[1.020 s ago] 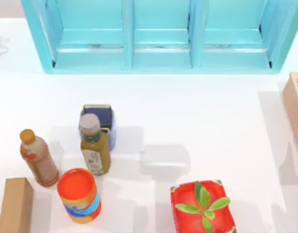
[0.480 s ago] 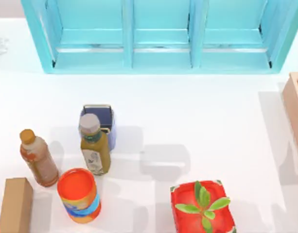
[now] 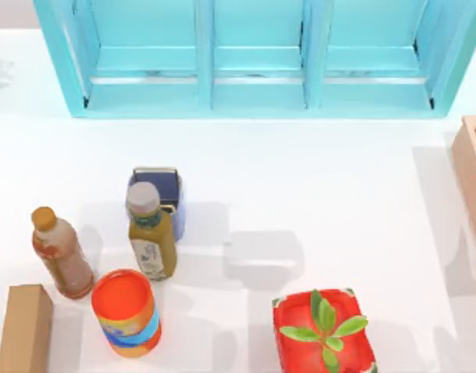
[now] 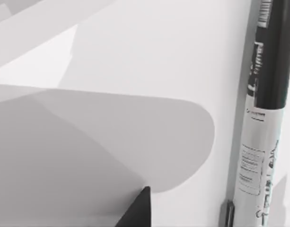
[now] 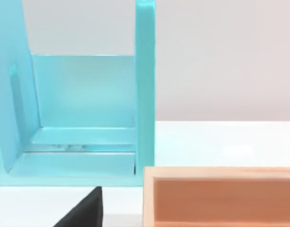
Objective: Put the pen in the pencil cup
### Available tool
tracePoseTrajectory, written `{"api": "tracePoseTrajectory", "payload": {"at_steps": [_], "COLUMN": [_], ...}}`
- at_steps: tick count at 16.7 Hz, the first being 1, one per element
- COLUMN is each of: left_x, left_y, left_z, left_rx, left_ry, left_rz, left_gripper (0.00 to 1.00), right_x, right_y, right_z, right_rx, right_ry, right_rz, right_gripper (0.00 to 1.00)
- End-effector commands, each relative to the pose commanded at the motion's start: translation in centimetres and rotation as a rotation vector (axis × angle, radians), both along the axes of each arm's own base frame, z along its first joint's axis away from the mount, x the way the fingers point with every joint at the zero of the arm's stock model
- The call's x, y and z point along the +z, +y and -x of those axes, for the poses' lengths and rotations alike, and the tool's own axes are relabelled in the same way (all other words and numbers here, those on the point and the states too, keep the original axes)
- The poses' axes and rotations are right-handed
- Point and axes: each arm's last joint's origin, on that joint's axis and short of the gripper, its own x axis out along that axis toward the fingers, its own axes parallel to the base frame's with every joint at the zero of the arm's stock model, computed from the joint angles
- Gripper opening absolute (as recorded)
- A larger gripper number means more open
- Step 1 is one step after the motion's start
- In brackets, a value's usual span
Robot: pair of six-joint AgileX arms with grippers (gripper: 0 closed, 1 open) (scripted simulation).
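Note:
The pencil cup [image 3: 161, 186] is a small square periwinkle-blue cup with a dark inside. It stands left of the table's middle, with a green bottle [image 3: 151, 237] just in front covering part of it. In the left wrist view, the pen [image 4: 265, 118] lies flat on the white table; one end is black and its barrel is white with printed labels. A dark part of my left gripper [image 4: 137, 210] pokes in beside the pen and does not touch it. A dark part of my right gripper [image 5: 85, 210] hangs in front of the turquoise shelf and the wooden box.
A brown bottle [image 3: 60, 252], an orange can [image 3: 125, 311] and a cardboard box [image 3: 24, 330] crowd the front left. A red planter [image 3: 323, 334] with a green plant sits front centre. The turquoise shelf [image 3: 257, 58] spans the back. The wooden box [image 3: 474, 175] stands at the right edge.
The things on the table have not moved. A faint pale shape at the top view's far left edge has shrunk slightly.

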Motion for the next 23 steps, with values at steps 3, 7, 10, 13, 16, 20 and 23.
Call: {"api": "tracePoseTrajectory", "payload": {"at_steps": [3,7,10,13,16,20,23], "left_x": [0.0,0.0,0.0,0.0,0.0,0.0,2.9], "left_y": [0.0,0.0,0.0,0.0,0.0,0.0,1.3], "left_z": [0.0,0.0,0.0,0.0,0.0,0.0,1.2], "left_rx": [0.0,0.0,0.0,0.0,0.0,0.0,0.03], "left_ry": [0.0,0.0,0.0,0.0,0.0,0.0,-0.015], "left_rz": [0.0,0.0,0.0,0.0,0.0,0.0,-0.051], "left_gripper": [0.85,0.55,0.32,0.1,0.0,0.0,0.0], "right_x": [0.0,0.0,0.0,0.0,0.0,0.0,0.0], "right_y": [0.0,0.0,0.0,0.0,0.0,0.0,0.0], "right_z": [0.0,0.0,0.0,0.0,0.0,0.0,0.0], "right_rx": [0.0,0.0,0.0,0.0,0.0,0.0,0.0], "right_ry": [0.0,0.0,0.0,0.0,0.0,0.0,0.0], "right_rz": [0.0,0.0,0.0,0.0,0.0,0.0,0.0], "right_gripper": [1.0,1.0,1.0,1.0,1.0,1.0,1.0]}}
